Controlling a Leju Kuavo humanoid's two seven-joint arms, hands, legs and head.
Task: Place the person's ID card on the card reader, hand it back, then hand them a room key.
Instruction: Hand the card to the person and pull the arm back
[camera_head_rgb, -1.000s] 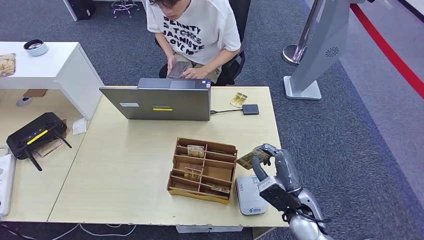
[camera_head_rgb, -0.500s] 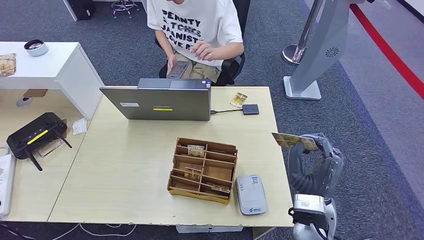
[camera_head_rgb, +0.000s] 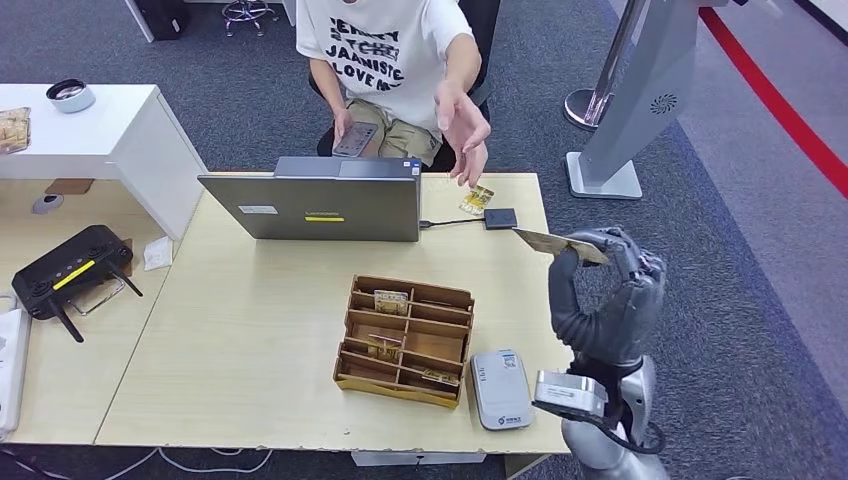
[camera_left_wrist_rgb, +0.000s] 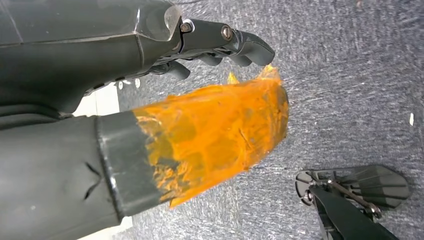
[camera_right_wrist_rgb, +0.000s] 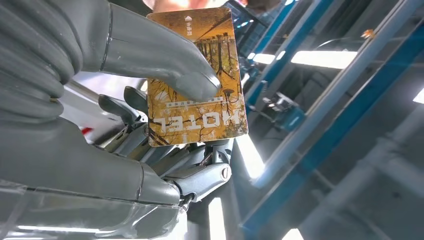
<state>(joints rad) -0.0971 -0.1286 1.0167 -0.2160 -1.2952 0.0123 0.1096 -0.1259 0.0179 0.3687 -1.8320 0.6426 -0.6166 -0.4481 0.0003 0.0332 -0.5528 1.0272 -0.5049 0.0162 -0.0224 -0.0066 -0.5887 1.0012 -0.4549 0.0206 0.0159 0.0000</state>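
The robot's right hand (camera_head_rgb: 600, 290) was up near the right side of the table (camera_head_rgb: 240, 340), pinching a yellow card (camera_head_rgb: 558, 244) held flat. A person's hand (camera_head_rgb: 462, 130) reached over the far edge toward it. A wooden box (camera_head_rgb: 406, 339) sat just left of a grey card reader (camera_head_rgb: 501, 389).

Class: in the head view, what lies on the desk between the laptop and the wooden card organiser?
Nothing: bare desk separates laptop and wooden card organiser.

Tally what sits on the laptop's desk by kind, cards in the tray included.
Laptop: 1
Wooden tray: 1
Card reader: 1
Dark adapter: 1
Cards: 4 (one loose, three in the tray)
Total: 8
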